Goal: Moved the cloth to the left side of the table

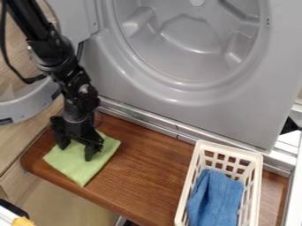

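Light-green square fabric cloth (81, 166) lay flat beneath black two-finger gripper (76, 149), its fingers spread apart. Brown wooden tabletop (147, 170) was under both. Cream plastic lattice basket (258, 176) with crumpled blue fabric cloth (217, 198) stood well apart from gripper, toward view's right.

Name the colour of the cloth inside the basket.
The cloth is blue, seen in the camera view.
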